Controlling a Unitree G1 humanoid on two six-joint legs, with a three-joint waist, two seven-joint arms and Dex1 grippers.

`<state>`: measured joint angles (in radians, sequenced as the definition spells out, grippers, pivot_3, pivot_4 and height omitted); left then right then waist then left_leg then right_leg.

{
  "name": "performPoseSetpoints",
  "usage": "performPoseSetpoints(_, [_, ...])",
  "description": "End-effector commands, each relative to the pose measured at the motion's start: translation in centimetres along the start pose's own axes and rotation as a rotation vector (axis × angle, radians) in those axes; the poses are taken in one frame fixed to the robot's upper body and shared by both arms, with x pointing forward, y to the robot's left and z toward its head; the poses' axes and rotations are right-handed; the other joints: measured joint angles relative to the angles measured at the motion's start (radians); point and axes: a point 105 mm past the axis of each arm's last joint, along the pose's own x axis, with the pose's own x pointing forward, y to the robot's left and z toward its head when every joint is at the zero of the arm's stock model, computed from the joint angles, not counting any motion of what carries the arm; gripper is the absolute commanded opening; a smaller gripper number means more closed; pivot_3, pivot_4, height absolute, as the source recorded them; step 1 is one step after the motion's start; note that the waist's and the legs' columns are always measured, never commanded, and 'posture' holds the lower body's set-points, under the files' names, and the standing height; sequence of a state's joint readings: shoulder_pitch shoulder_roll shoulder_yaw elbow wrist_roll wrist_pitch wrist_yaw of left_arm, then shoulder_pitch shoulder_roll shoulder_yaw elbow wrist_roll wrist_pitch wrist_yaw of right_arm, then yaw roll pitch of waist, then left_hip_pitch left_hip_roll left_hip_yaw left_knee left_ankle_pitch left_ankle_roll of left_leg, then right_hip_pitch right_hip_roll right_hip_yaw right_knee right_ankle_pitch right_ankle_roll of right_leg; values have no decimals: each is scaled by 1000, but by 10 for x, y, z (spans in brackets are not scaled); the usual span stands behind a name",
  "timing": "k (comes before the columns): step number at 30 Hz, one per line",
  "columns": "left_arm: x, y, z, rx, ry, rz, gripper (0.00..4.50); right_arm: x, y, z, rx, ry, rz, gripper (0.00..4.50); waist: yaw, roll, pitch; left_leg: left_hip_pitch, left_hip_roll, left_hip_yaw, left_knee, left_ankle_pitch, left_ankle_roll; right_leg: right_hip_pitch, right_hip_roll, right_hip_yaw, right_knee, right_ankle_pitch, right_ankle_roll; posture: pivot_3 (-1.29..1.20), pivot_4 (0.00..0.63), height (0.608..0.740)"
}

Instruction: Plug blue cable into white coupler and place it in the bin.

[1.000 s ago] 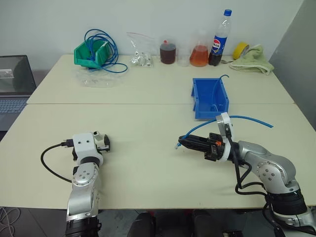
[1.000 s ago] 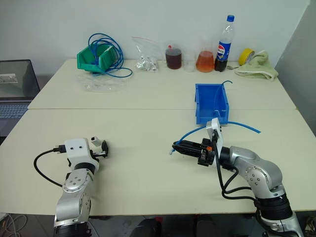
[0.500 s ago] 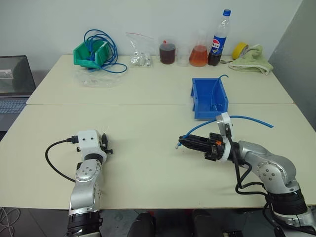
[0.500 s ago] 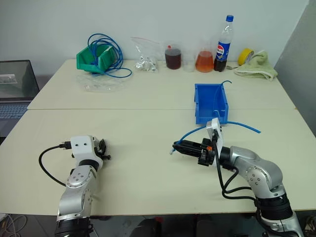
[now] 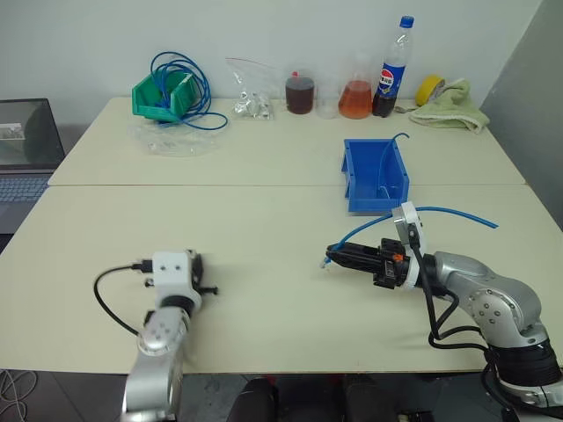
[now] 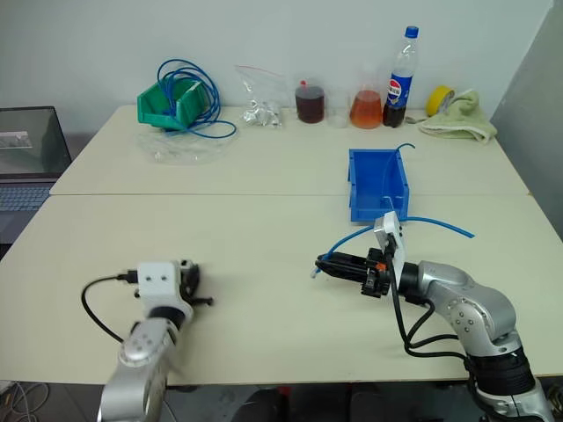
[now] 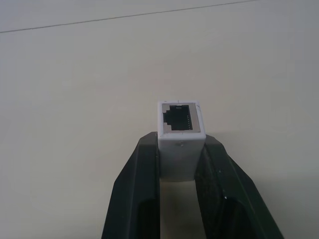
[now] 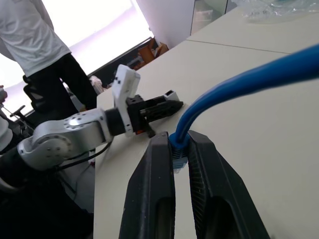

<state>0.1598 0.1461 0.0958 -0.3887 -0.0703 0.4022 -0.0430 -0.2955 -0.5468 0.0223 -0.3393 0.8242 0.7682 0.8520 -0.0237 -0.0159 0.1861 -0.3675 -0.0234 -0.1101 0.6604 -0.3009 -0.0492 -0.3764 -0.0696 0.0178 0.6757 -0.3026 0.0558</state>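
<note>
Your left claw (image 7: 181,164) is clenched on the white coupler (image 7: 181,134), which stands pinched between the two black fingers (image 7: 137,194) with its dark socket opening facing away from the wrist, over the near left part of the worktop (image 5: 264,211). Your right claw (image 5: 332,258) is clenched on the blue cable (image 5: 440,211) close to its plug end, and points left across the worktop towards the left claw, with open worktop between the two. From that grip the blue cable arcs up and away to the right, passes just in front of the bin (image 5: 375,176), and trails off towards the right edge of the worktop. The bin sits right of centre, beyond your right claw, with a thin blue strand rising out of it. Along the far edge you have a green bin (image 5: 161,95) with a coiled bundle of blue cable (image 5: 189,88), a clear bag of small parts (image 5: 251,92), two jars of dark and orange liquid, a cola bottle (image 5: 391,66), a yellow tape roll and a green cloth (image 5: 450,107). A laptop (image 5: 26,145) stands off the left side. The right wrist view shows a person (image 8: 45,50) standing beyond the worktop.
</note>
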Motion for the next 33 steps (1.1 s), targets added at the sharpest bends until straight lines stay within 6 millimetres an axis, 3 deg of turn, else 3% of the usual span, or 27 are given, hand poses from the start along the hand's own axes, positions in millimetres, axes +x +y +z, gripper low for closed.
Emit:
performPoseSetpoints(1, [-8, -23, 5, -39, 1, -66, 607, -3, 7, 10, -58, -22, 22, 109, 6, 0, 0, 0, -1, -1, 0, 0, 0, 1, 0, -1, -1, 0, 0, 0, 150, 740])
performPoseSetpoints(13, [2, -50, 1, -6, 7, -162, 607, -8, 7, 6, -42, -6, 15, 109, 21, 0, 0, 1, -4, -1, 0, 0, 0, 3, 1, -3, -1, 0, 1, 0, 150, 740])
performPoseSetpoints(19, [3, -81, 9, -12, -40, -280, 607, -14, 9, 5, -36, 3, 9, 109, 25, 0, 0, 0, -4, 0, 1, 0, 0, 3, 1, -3, -2, 1, 1, 0, 150, 740])
performPoseSetpoints(33, [2, -80, -7, 19, 30, -271, 607, -15, 12, 3, -25, 10, 1, 109, 24, 0, 0, 1, -4, -1, 0, 0, 0, 3, 1, -2, -3, 1, 1, 0, 150, 740])
